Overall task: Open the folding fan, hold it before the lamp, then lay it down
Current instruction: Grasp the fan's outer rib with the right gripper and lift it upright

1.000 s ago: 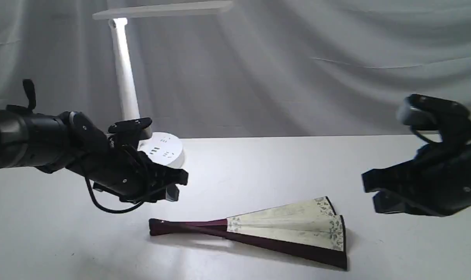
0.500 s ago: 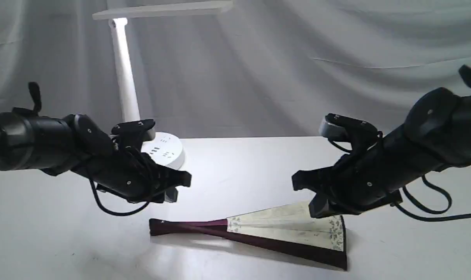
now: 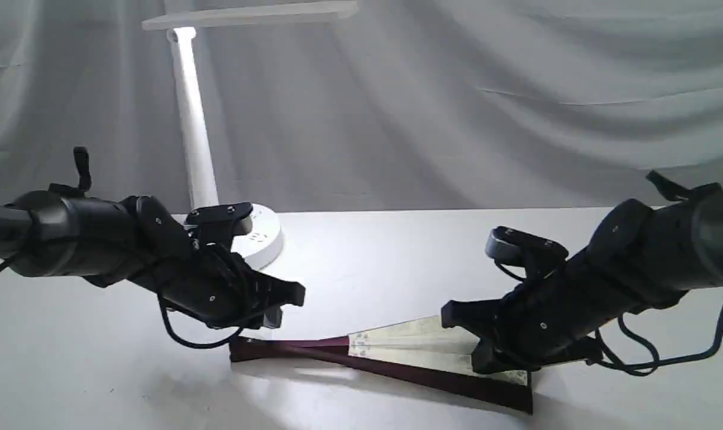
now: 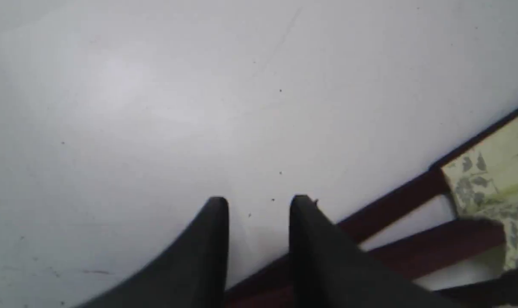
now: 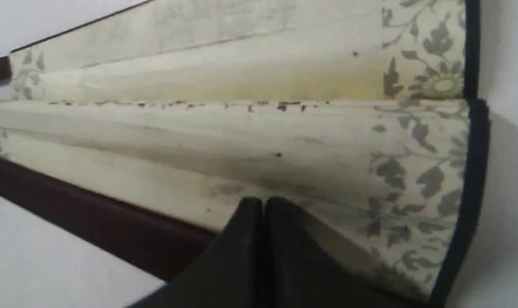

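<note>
The exterior view looks low across the counter (image 3: 397,257), lamp (image 3: 191,131) at eleven o'clock. Both wrist views look down from close; all three share the folding fan (image 3: 409,346).

Folding fan (image 3: 397,351) partly open, lying flat, cream leaf, maroon ribs. Lamp (image 3: 192,131) white, upright, beyond its pivot end.

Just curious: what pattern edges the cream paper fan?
The cream paper fan has grey leafy vines; clearest in right wrist view.

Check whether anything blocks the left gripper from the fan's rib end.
Nothing visible does. The left gripper hangs open just above the maroon rib end of the folding fan. Only the bare table and a rib show between its fingers.
</note>
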Available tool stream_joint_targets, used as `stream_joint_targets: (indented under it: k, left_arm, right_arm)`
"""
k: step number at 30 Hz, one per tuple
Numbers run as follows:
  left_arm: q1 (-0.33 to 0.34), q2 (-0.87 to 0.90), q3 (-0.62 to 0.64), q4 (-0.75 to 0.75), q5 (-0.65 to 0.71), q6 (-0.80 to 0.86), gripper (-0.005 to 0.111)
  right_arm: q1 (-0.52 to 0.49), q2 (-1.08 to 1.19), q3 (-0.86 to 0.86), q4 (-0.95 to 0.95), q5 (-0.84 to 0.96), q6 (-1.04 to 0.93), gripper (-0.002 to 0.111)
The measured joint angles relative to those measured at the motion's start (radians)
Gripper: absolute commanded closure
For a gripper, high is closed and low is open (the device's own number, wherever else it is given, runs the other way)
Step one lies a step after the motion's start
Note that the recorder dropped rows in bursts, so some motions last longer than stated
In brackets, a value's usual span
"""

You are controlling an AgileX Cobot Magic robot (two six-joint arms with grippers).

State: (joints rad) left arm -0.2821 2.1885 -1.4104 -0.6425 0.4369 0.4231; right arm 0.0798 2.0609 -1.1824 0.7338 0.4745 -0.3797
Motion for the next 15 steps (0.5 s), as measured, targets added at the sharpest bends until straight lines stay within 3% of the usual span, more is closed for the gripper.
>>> stream_joint_targets:
  k: [15]
  left_arm:
    - [0.0,0.0,-0.002,-0.009,0.174,0.0,0.082]
  right_arm:
    - [0.0,0.094,-0.107,0.072,-0.06,0.0,0.108]
